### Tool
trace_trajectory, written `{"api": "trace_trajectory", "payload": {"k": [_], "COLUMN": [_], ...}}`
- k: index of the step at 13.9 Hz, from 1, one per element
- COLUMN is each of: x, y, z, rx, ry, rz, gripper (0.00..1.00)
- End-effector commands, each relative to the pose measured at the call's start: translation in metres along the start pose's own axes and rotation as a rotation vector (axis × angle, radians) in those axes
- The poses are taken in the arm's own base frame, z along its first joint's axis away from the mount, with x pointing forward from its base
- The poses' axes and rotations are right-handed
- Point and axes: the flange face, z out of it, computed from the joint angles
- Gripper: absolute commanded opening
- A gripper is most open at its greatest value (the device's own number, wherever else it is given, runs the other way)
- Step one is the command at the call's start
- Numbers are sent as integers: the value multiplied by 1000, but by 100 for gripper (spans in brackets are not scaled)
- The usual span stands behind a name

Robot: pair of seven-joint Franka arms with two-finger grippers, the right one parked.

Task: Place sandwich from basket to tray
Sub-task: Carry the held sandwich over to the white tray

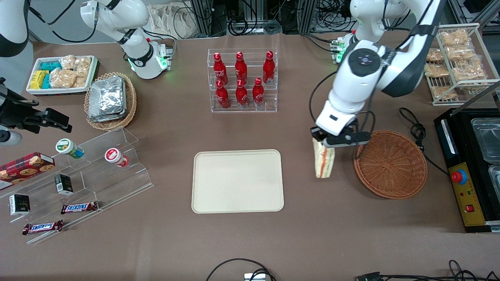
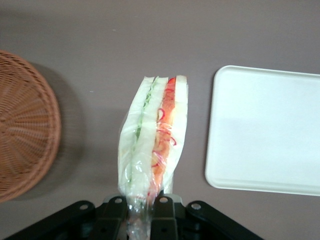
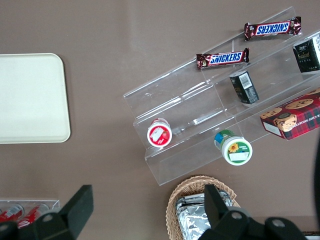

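While between basket point(image 1: 390, 166) and tray point(image 1: 237, 181), claw-clamped point(image 1: 327, 141) sandwich point(image 1: 324, 162).

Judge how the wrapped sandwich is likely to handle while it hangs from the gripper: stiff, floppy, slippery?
The sandwich hangs from the gripper, pinched by its clear wrap, so it probably swings easily. The film looks glossy, likely slippery. Soft bread layers would probably squash under a firm squeeze. It hangs between basket and tray.

1. We're looking at a robotics lab staged as a snack shop: a brown-covered table point(image 1: 156, 242) is carrying clear acrylic display steps point(image 1: 93, 171) with Snickers bars point(image 1: 79, 207).
2. Red cola bottles point(image 1: 241, 80) are standing in a rack.
3. Cables point(image 1: 250, 23) and aluminium framing are lining the table's edge.
4. The gripper point(image 1: 323, 141) is hanging between basket point(image 1: 390, 164) and tray point(image 1: 237, 181).
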Motion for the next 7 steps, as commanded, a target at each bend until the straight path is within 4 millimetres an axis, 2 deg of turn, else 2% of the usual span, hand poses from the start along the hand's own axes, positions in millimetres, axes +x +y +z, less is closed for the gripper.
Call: {"api": "trace_trajectory", "payload": {"k": [1, 5, 7], "x": [6, 2, -1], "y": [49, 109, 126], "z": [24, 53, 65], "rx": [16, -18, -33], "ry": [3, -8, -29], "rz": [-43, -53, -50], "gripper": [0, 0, 0]}}
